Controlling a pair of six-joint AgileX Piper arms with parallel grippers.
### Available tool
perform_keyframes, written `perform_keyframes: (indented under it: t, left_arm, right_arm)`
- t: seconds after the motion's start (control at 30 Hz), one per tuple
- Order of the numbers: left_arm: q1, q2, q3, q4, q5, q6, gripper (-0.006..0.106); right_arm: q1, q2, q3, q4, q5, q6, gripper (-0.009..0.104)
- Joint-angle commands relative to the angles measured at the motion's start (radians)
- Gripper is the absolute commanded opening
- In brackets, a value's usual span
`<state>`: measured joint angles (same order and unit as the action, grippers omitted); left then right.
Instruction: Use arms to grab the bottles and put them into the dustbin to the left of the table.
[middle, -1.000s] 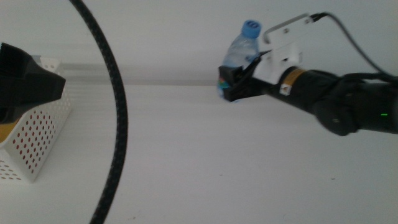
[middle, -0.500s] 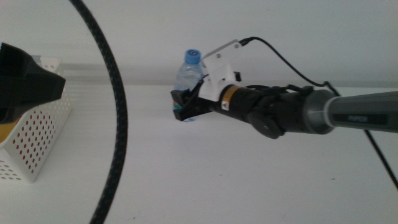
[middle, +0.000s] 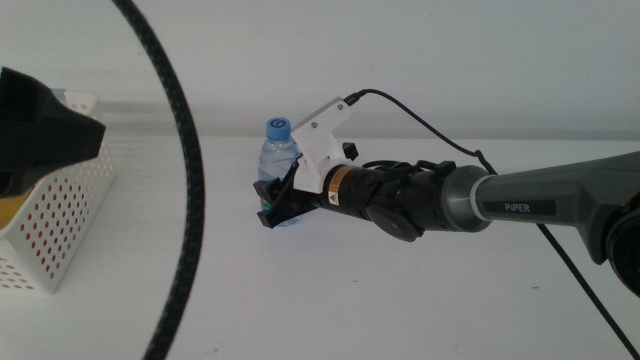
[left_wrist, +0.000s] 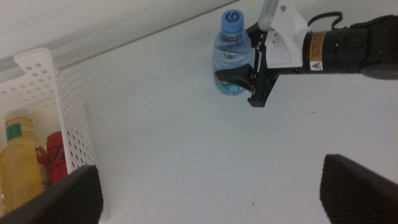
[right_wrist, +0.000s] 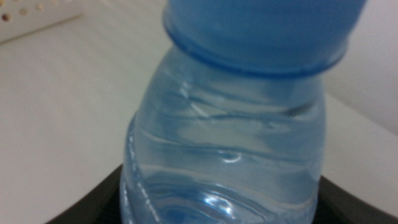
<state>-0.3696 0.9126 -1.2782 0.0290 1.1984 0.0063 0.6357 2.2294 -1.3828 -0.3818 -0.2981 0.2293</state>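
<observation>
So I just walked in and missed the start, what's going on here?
The right claw is shut on the small water bottle and holds it upright over the white table, partway toward the white dustbin at the left. The yellow juice bottle and red can already sit inside the bin. The left claw waits open near the dustbin, holding nothing.

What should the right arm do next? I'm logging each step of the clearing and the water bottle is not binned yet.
Probably set the bottle down on the table here and open the grip. The right gripper is shut on the water bottle, upright and far from the bin, which already holds the yellow juice bottle and red can. The left gripper waits near the bin, open.
</observation>
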Motion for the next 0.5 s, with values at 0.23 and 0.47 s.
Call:
perform_keyframes:
  t: [0.23,0.47]
  left_arm:
    - [-0.01,-0.002,0.0,0.0,-0.015,-0.006,0.094]
    - [-0.01,-0.002,0.0,0.0,-0.029,-0.006,0.094]
  right_arm:
    - [0.003,0.002,-0.017,-0.011,-0.052,-0.002,0.018]
    - [0.003,0.004,-0.017,-0.011,-0.052,0.0,0.082]
